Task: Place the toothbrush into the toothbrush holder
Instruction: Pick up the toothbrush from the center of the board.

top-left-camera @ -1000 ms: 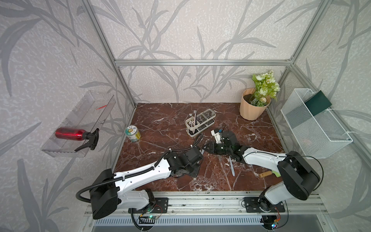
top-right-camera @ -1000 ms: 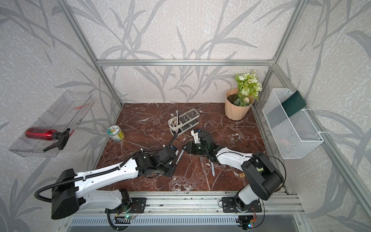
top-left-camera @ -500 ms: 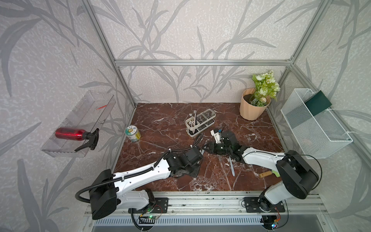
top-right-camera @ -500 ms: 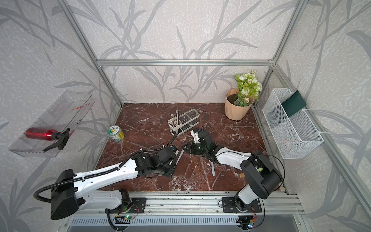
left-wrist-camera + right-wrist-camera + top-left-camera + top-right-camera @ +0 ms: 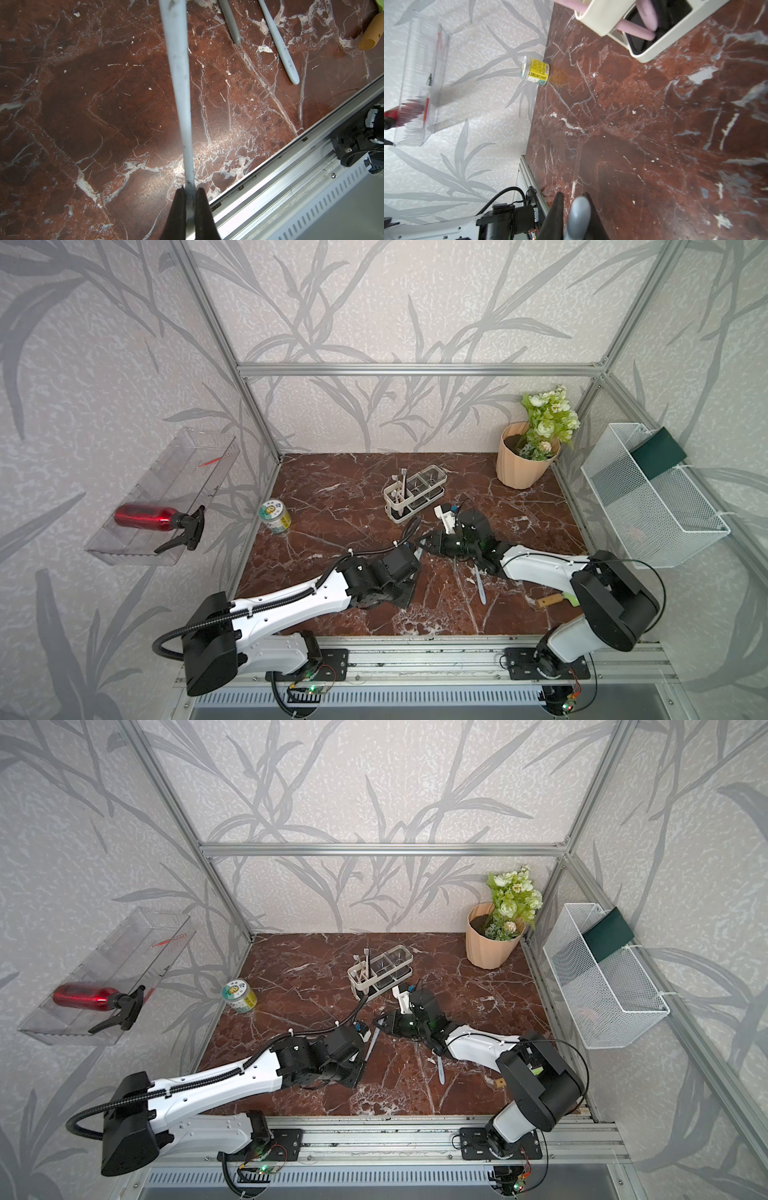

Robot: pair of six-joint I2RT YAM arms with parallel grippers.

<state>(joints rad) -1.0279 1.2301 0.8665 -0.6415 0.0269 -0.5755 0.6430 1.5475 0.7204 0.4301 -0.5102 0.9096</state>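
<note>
Toothbrush [image 5: 180, 93] held by left gripper [image 5: 190, 192], handle inside right gripper [image 5: 573, 195].

Bright, even light; glare on marble [image 5: 209, 150]; close foreground blurred.

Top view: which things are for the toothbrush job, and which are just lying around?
For the job:
- toothbrush, pinched in the left gripper
- toothbrush holder

Just lying about:
- tin can
- flower pot
- red spray bottle
- wire basket
- loose pale handle
</note>
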